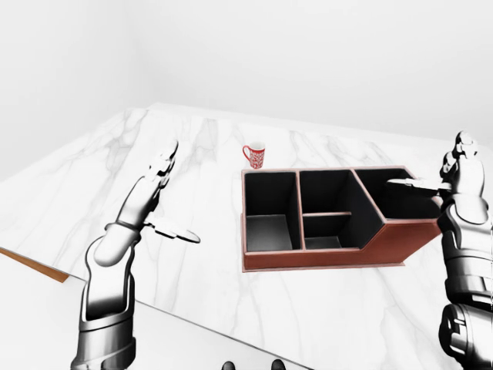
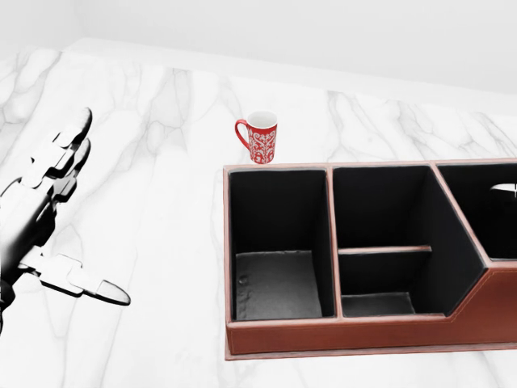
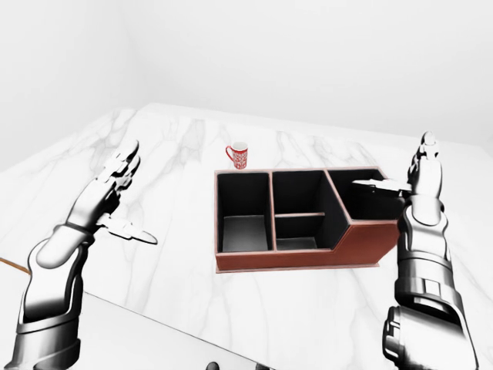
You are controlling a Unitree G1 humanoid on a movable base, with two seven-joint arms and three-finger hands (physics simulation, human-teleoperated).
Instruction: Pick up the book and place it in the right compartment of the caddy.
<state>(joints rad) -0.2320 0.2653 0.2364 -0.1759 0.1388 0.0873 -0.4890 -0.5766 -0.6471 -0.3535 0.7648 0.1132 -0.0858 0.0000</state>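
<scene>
The brown leather caddy (image 3: 308, 250) lies on the white marble table (image 3: 177, 154), with a left bay, a split middle bay and a right bay (image 3: 363, 202). The right bay's inside is black, and I cannot make out the book in it. My right hand (image 3: 402, 168) hovers open over the right bay's right edge, thumb pointing left, with nothing held. In the head view only its thumb tip (image 2: 505, 188) shows. My left hand (image 3: 117, 194) is open above the bare table, well left of the caddy.
A red patterned mug (image 2: 258, 138) stands upright on the table just above the caddy's left bay in the head view. A brown table edge (image 1: 31, 264) shows at the lower left of the left-eye view.
</scene>
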